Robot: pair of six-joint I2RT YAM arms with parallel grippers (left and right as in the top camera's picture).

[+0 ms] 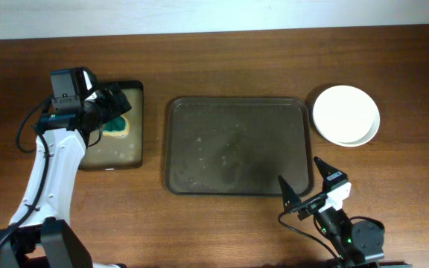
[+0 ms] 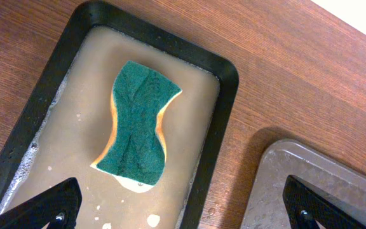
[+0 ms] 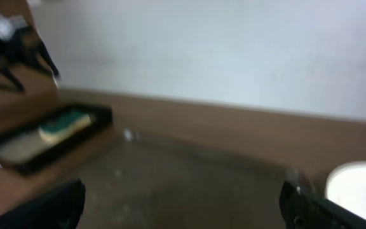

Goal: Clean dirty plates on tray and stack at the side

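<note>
The white plates (image 1: pixel 346 114) sit stacked on the table right of the dark brown tray (image 1: pixel 237 146); the stack also shows in the right wrist view (image 3: pixel 359 181). The tray holds no plates, only wet smears. My left gripper (image 1: pixel 110 112) is open and empty over the small black tray with the green sponge (image 2: pixel 137 125). My right gripper (image 1: pixel 304 182) is open and empty near the brown tray's (image 3: pixel 183 191) front right corner.
The narrow black tray (image 2: pixel 221 121) holds soapy water with the sponge lying in it, at the table's left. The brown tray's corner shows in the left wrist view (image 2: pixel 310 178). Bare wood lies along the table's far and front edges.
</note>
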